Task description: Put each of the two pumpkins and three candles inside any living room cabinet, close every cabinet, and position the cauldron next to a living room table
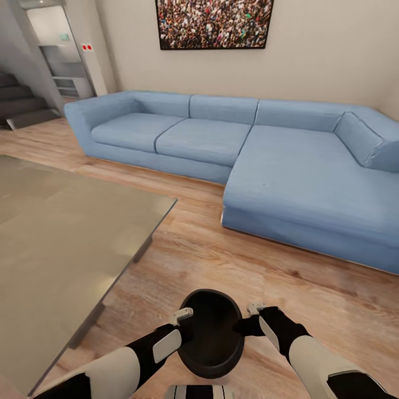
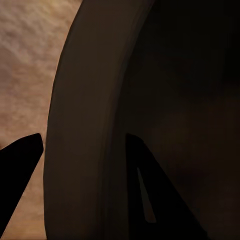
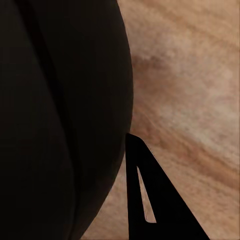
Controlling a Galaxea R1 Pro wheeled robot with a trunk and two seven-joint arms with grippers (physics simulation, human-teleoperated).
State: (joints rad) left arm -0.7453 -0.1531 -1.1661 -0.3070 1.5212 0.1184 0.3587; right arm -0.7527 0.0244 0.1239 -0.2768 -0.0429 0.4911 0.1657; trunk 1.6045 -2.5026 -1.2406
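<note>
Cauldron [image 1: 211, 338] sat at bottom centre of the head view, black, mouth facing up, held over the wood floor [image 1: 233, 260] between both arms. Left tool [image 1: 185, 328] gripped the rim on the pot's left side: in the left wrist view one finger [image 2: 17, 170] lay outside the wall and the other inside, with the rim [image 2: 85, 125] between them, so it was closed on the cauldron. Right tool [image 1: 250, 320] met the pot's right edge; the right wrist view showed the black belly [image 3: 60, 115] against one dark finger [image 3: 150, 200], the other finger hidden, so cannot tell how far apart its fingers were or whether it really gripped.

Coffee table [image 1: 61, 244] with a glossy glass top filled the left of the frame, its near corner just left of the cauldron, apart from it. Blue sectional sofa [image 1: 249, 149] ran across the upper half, a framed crowd picture [image 1: 213, 23] on the wall above. Stairs [image 1: 22, 102] at upper left.
</note>
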